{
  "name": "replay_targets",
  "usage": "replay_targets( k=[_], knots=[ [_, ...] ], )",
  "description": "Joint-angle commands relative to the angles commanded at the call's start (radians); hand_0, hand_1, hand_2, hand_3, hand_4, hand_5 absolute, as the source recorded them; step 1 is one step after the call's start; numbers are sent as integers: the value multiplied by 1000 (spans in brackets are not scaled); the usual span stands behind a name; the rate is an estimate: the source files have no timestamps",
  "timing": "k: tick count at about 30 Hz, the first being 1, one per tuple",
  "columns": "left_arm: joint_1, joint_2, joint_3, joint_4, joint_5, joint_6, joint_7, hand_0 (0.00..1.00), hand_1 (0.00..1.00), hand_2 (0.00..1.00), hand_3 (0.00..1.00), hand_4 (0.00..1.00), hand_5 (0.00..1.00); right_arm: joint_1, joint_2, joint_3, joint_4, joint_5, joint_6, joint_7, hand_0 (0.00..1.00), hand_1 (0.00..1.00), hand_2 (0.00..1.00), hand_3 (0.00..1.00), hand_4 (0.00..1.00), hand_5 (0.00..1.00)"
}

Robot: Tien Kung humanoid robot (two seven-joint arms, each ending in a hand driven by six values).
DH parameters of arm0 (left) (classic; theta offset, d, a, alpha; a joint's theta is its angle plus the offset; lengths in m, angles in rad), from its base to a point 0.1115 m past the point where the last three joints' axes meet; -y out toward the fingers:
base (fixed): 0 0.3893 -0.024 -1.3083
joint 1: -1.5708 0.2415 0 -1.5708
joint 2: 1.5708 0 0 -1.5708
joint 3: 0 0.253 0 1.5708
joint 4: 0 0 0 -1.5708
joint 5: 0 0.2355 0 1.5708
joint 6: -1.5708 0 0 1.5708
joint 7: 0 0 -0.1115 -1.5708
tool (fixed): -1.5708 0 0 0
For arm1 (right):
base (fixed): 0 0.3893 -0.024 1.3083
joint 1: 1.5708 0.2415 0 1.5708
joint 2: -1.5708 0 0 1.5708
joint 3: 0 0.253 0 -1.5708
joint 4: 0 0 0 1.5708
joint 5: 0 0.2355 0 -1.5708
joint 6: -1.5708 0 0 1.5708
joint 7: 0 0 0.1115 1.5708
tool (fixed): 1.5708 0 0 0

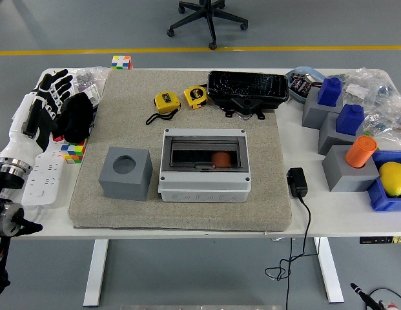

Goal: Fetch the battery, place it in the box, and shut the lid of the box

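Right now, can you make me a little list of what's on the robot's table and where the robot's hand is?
box: grey box mid-mat, clear lid down
battery: orange battery inside the box
holder: grey block left of the box, hole empty
tapes: two yellow tape measures behind the box
left hand: left hand at the table's left edge, fingers spread, holding nothing
right hand: not in view

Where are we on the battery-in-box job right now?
Done, by the look of it: an orange battery lies inside the grey box, seen through its transparent lid, which appears shut. In hand: nothing; the left hand hangs open over the table's left edge, away from the box. Left: probably nothing, though whether the lid has latched cannot be told.
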Motion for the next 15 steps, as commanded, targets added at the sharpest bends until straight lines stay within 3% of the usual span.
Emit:
replay_targets(
  k=[15],
  knots=[
    [-1, -3, 9, 1, 1, -2, 5, 872, 863, 826, 828, 998, 998, -3, 2, 21, 0, -23, 4, -6, 888, 861, 822, 843, 998, 998]
  ],
)
